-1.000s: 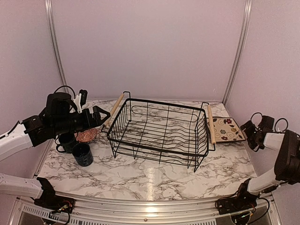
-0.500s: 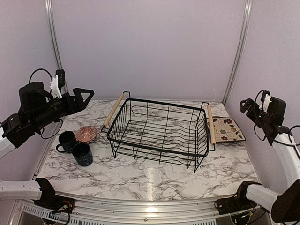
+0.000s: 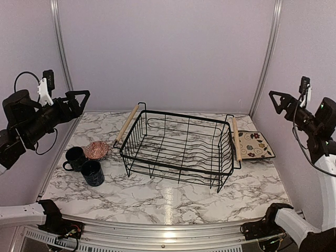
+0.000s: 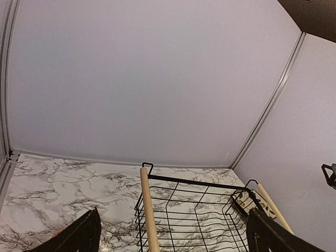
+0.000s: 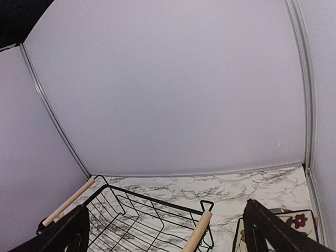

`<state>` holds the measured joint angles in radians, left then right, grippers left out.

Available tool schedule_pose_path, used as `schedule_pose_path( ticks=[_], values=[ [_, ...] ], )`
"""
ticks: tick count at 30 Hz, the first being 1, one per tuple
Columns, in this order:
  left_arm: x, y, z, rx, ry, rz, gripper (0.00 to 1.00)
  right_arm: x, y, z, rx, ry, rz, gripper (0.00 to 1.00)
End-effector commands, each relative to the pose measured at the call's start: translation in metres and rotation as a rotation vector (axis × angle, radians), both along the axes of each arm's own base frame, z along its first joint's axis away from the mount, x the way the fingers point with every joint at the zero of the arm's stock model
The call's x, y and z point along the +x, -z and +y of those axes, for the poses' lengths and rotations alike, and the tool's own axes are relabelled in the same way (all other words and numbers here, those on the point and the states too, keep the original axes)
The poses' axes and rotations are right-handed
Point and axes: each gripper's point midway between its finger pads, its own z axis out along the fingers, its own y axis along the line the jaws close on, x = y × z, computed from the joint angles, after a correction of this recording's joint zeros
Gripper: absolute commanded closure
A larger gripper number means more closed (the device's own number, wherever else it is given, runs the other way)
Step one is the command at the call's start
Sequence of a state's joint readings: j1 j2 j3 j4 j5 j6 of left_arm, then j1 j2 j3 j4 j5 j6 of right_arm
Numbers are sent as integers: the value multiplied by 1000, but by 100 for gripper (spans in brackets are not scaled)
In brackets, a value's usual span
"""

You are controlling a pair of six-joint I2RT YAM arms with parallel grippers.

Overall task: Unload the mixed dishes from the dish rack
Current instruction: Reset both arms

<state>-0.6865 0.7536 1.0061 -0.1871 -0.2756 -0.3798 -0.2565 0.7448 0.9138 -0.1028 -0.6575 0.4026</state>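
Observation:
The black wire dish rack (image 3: 178, 152) with two wooden handles stands mid-table with nothing in it. It also shows in the left wrist view (image 4: 194, 210) and the right wrist view (image 5: 136, 220). Two dark teal mugs (image 3: 75, 157) (image 3: 92, 172) and the small bowl (image 3: 96, 150) sit on the table left of the rack. The square cream floral plate (image 3: 253, 144) lies right of it and shows in the right wrist view (image 5: 304, 226). The grey plate's rim shows from under the square plate's far edge. My left gripper (image 3: 79, 101) (image 4: 173, 236) and right gripper (image 3: 277, 101) (image 5: 168, 236) are open, empty and high at the sides.
Lilac walls with metal corner strips close the table on three sides. A metal rail (image 3: 168, 231) runs along the near edge. The right arm's gripper shows at the edge of the left wrist view (image 4: 331, 176).
Both arms have risen and drawn outward: the left from over the bowl and mugs, the right from beside the square plate. The dishes and the rack have not moved.

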Motion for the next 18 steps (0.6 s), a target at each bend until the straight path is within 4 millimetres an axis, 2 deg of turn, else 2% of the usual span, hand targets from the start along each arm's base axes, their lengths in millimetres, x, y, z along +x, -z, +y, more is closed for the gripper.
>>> schedule_pose_path(
  ticks=[1,3,7,13,18],
  values=[
    [-16,-51,30,-16,-81,-123,1,-34,-59,13,-58,-21,-165,2],
    [-21,-62,39,-18,-110,-150,1,-43,-76,6,-71,45,-201,1],
    [-31,-77,59,-31,-172,-200,1,-58,-97,-4,-98,139,-249,1],
    [-44,-93,78,-42,-218,-248,1,-75,-111,-16,-98,247,-299,2],
    [-50,-95,85,-46,-232,-259,1,-79,-115,-24,-100,301,-294,1]
  ],
)
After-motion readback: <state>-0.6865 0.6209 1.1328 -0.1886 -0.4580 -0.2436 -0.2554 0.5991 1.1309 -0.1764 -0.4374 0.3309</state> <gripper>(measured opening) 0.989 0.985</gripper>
